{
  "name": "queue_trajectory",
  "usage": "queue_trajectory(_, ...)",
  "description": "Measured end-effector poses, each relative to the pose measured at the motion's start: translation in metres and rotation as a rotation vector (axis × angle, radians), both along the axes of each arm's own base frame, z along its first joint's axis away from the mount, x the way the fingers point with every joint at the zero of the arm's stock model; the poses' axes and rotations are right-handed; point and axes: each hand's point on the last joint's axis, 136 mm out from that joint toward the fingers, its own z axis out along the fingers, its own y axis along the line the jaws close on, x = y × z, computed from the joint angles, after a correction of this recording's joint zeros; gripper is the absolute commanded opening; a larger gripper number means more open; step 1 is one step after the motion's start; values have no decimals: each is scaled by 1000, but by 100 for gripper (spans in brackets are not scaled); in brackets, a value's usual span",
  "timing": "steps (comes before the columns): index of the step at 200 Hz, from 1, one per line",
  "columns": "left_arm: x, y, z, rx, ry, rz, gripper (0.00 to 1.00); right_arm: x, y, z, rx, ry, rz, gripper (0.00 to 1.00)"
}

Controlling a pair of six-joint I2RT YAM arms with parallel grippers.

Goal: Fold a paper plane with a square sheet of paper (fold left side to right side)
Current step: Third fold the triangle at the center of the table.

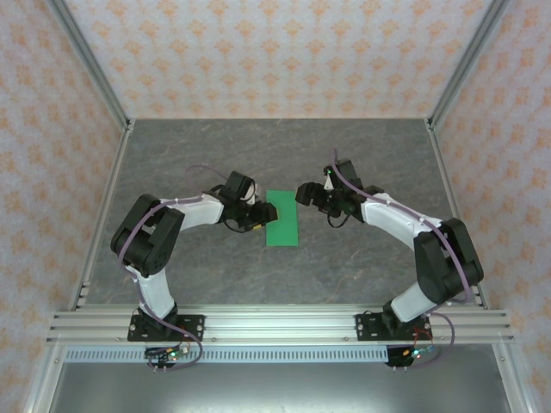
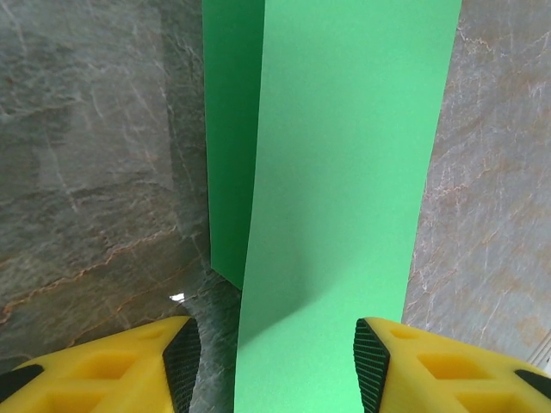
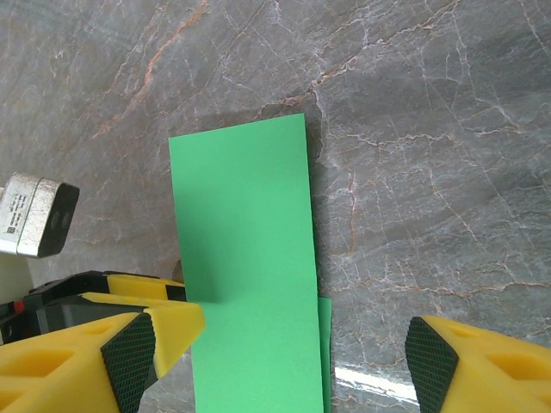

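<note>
From the overhead camera I see the sheet of paper lying near the middle of the bench, folded in half into a narrow green rectangle with its long sides running away from the arm bases. It sits between my two hands. The left hand is right at the paper's left edge, and the right hand is just off its far right corner.

On the left wrist camera, the left hand is open. Its yellow fingers stand apart with the black pads facing each other, and nothing is pinched between them. The sheet of paper runs straight out from the gap, and its top layer looks a little raised. A darker strip of the lower layer shows along its left side, so the edges do not quite line up.

On the right wrist camera, the right hand is wide open too, one finger on each side of the sheet of paper, and neither pad is against it. A sliver of the lower layer peeks out at the bottom right. The left hand's yellow fingertip comes in from the left and meets the paper's edge, though I cannot tell whether it is pressing down. Marbled grey bench surrounds the rest.
</note>
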Motion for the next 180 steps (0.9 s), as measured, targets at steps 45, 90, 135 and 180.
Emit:
queue_trajectory(45,-4,-5,0,-3,10,-4,44,0,0,0,-5,-5,7,80)
queue_trajectory(90,-9,-9,-1,-1,22,-12,33,0,0,1,-7,-12,13,80)
queue_trajectory(135,-11,-7,-3,6,35,-11,21,-1,-1,11,-8,-47,26,80)
queue_trajectory(180,-12,-7,-2,6,36,-11,14,-21,-9,7,-40,-84,71,80)
